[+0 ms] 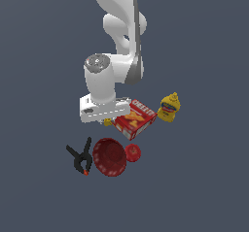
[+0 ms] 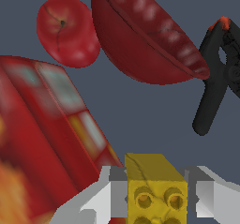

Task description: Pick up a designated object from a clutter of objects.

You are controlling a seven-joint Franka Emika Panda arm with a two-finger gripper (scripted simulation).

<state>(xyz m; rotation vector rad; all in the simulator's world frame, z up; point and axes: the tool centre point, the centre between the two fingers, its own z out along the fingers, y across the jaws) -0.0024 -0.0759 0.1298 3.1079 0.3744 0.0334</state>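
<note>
Right now your gripper [image 2: 157, 195] is down low in the clutter with the tiny yellow piece [image 2: 157, 190] sitting between its two pale fingers [image 2: 108, 195]. In the wrist view the jaws stand close on either side of the block and look to be touching its faces, though you cannot tell from these pictures whether they are pressing hard enough to hold it. The block shows round dark-rimmed holes on its front face, so you can be sure it is the small target and not the mustard bottle [image 1: 169, 107], which stands well apart at the exterior view's right.

From the exterior view, the piece [image 1: 107, 122] is only just visible under the wrist, beside the corner of the cracker box [image 1: 134, 119]. That closeness tightens the approach: the fingers straddle the block along the box's edge, so one has to wedge between the two.

The red bowl [image 1: 110, 156], the small red round item [image 1: 133, 152] and the black spring clamp [image 1: 81, 157] all lie farther off, clear of the fingers. If you lift next, go straight up, since the box wall sits just beside one finger and could drag the piece askew.
</note>
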